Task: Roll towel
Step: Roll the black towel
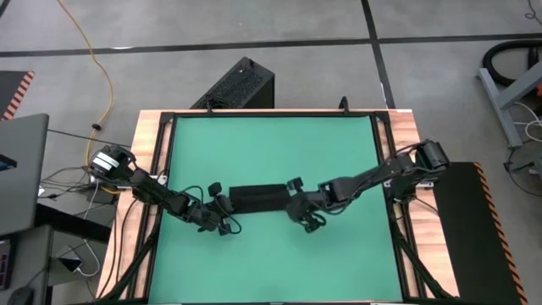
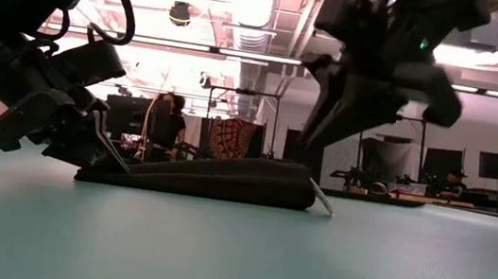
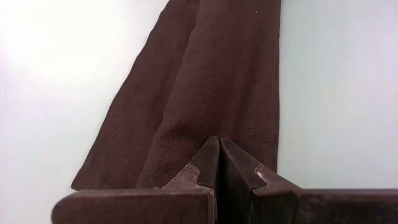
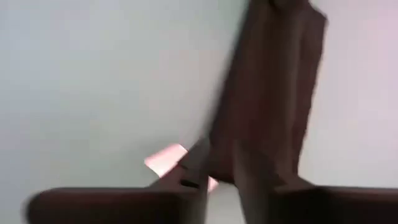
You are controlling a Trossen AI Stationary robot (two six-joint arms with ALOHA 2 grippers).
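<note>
Black cloth, the towel [image 1: 261,197], lies as a narrow band mid-table on the green mat [image 1: 271,144], left gripper [image 1: 222,206] at one end, right gripper [image 1: 298,206] at the other. Low view: the roll looks flattish; right gripper [image 2: 327,121] hangs above its tagged end, so that end could spring loose. Left wrist: jaws closed, tips on the towel [image 3: 205,87]. Right wrist: blurred, I cannot tell whether its jaws grip anything
</note>
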